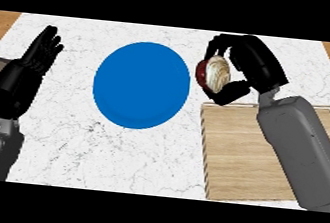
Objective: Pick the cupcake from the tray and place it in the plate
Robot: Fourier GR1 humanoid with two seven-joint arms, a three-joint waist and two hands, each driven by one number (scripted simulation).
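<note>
— What is under you?

— A white marbled counter (69, 139), with strips of wood showing at its far corners. On it, at my right, lies a pale wooden tray (245, 161) with a raised rim; my right forearm crosses above it.

— And the cupcake?

— In my right hand (250, 61). My fingers and thumb curl round the cupcake (215, 74), which lies tipped on its side, its cream swirl facing the view and its dark red case toward the plate. It hangs above the counter, just past the tray's far left corner, off the wood.

— Where is the plate?

— The blue plate (142, 85) lies in the middle of the counter, between my two hands. The cupcake is just beside its right rim, not over it as far as I can tell.

— Your other hand?

— My left hand (40, 51) rests near the left edge, fingers straight and pointing up, holding nothing, apart from the plate.
</note>
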